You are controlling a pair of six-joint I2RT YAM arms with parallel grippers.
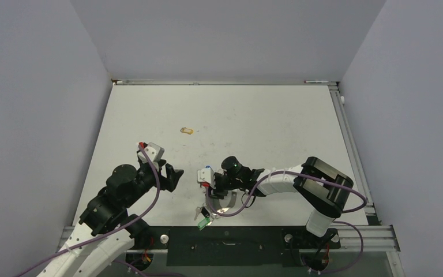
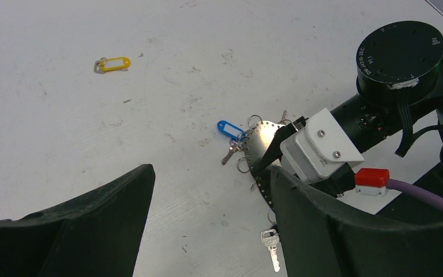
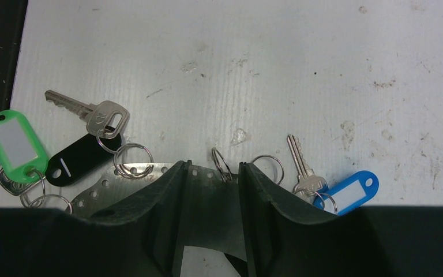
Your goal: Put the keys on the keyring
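The keyring [image 3: 95, 193] shows as a silvery curved metal band with holes along its edge; it also shows in the left wrist view [image 2: 259, 141] and the top view [image 1: 222, 209]. Small split rings hang from it with a green tag [image 3: 12, 141], a black tag [image 3: 75, 160], a blue tag [image 3: 352, 187] and silver keys [image 3: 86, 112]. My right gripper [image 3: 210, 167] sits over the band, jaws partly apart, with one split ring between them. A yellow tag [image 1: 187, 131] lies alone farther back. My left gripper [image 1: 176, 176] is open and empty, left of the keyring.
The table's near edge and a black rail [image 1: 225, 239] lie just in front of the keyring. Grey walls enclose the table on three sides. My right arm's motor housing [image 2: 401, 55] stands to the right of the keyring.
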